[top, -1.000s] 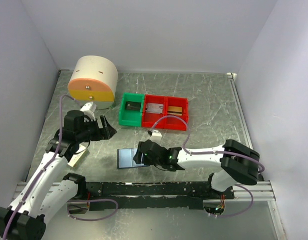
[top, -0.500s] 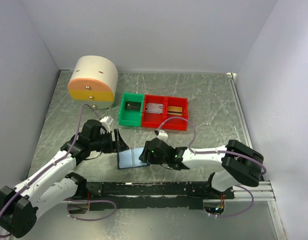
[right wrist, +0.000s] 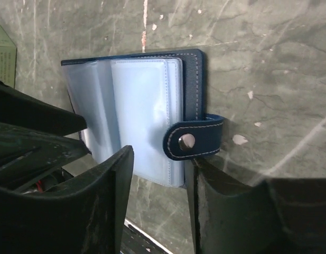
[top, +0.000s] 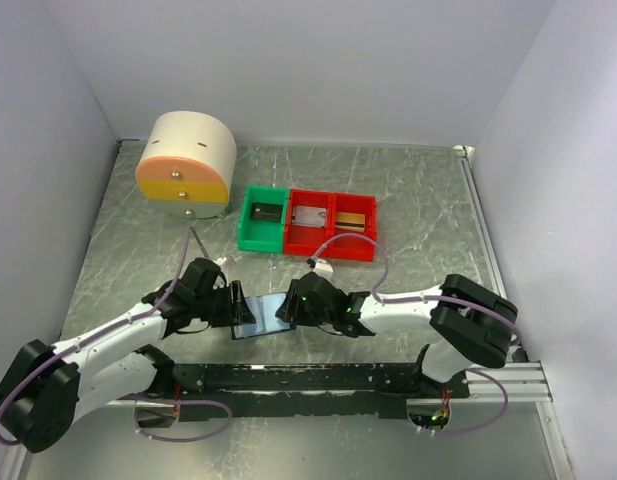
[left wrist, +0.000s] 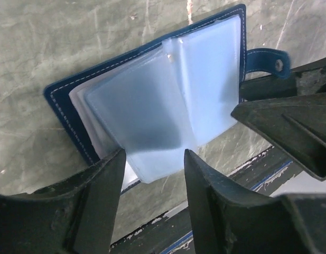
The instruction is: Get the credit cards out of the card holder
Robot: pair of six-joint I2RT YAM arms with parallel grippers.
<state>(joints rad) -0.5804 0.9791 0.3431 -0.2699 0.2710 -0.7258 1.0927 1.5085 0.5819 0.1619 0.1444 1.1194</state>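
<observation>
Diff vs a second ago: the left arm was back by the drawer unit (top: 186, 160), with its gripper well apart from the holder. It has now swung in, and the left gripper (top: 236, 303) sits at the left edge of the card holder (top: 264, 316). The right gripper (top: 292, 309) was already at the holder's right edge and has only shifted a little. The holder is at about the same spot on the desk (top: 418, 200), near the front edge between the two grippers. It lay open before and still lies open, with pale blue-grey leaves fanned up.

Left gripper: fingers apart. In the left wrist view the near corner of the pale leaves lies in the gap. I can't tell if either pad touches them.

Right gripper: fingers apart too, straddling the holder's edge at the strap tab (right wrist: 193, 138). I see nothing clamped, and I can't confirm contact.

I can't make out any card inside the leaves from either wrist view.

Containers:
- The green bin (top: 250, 240) holds one dark item, which I can't identify.
- The red bin (top: 328, 248) is just beside the green one and has two compartments. The grey card (top: 309, 217) is in the left compartment and the gold-tan card (top: 354, 219) in the right.
- The drawer unit is at the back left, with both drawer fronts closed.
</observation>
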